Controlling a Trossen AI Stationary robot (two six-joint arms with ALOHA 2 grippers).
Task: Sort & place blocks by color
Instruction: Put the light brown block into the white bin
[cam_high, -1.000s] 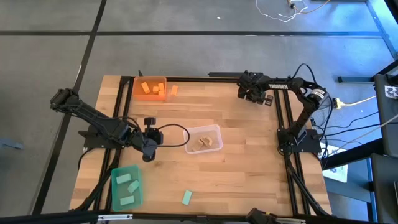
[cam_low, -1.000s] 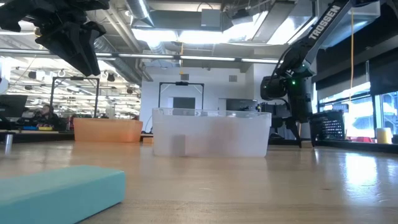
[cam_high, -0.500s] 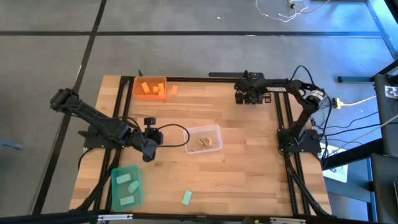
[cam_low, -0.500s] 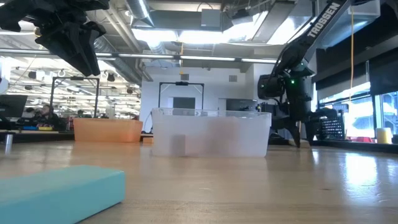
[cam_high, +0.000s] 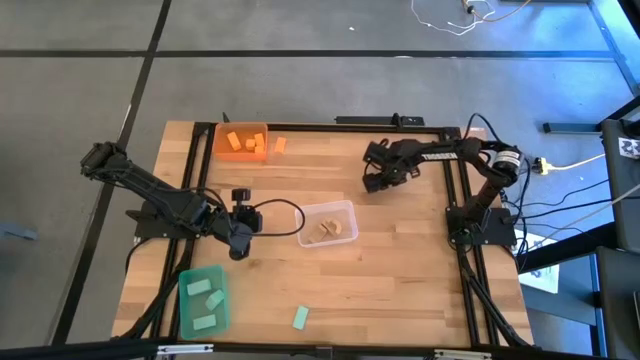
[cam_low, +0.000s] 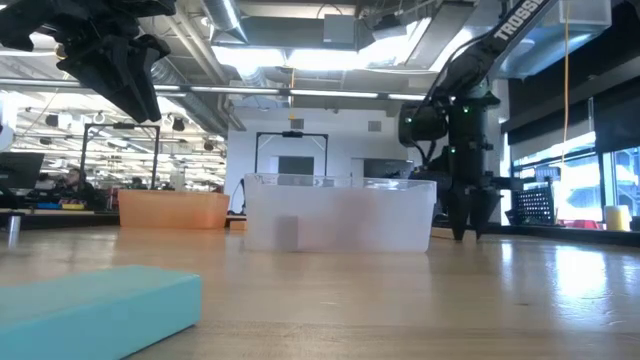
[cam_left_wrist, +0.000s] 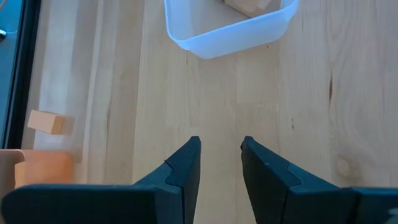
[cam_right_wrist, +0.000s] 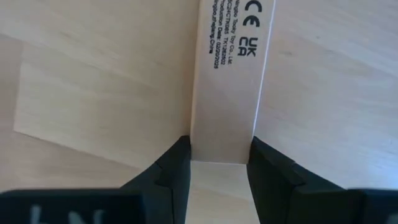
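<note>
Over the far right part of the tabletop, the right claw (cam_right_wrist: 221, 149) has a tan block (cam_right_wrist: 227, 93) pinched between its two fingers, and we can see the fit clearly: the fingers are closed snug on the block's narrow end. The block's long axis runs straight out ahead of the claw. In the low view the claw points down close to the tabletop.

That block carries print. We read a "CE" mark and "UK CA" beside it, plus a few lines of fine type we can't make out with any confidence. Up the right arm (cam_low: 505, 22) runs white lettering that starts "TROSS" before the picture cuts it off.

Now the relation that matters. The clear bin (cam_high: 326, 204), with tan blocks (cam_high: 328, 230) already lying in it, sits near the middle of the tabletop. From the right claw it lies toward the near edge and a little toward the left edge, close but not underneath. We judge this tan piece belongs there.

The left claw (cam_left_wrist: 221, 146) hangs just left of that bin, fingers partly apart with nothing between them.

We also spot an orange block (cam_left_wrist: 46, 122) lying loose just outside the orange bin (cam_high: 240, 127) in the far left corner. A green block (cam_high: 300, 318) waits by the near edge, right of the green bin (cam_high: 222, 275).
</note>
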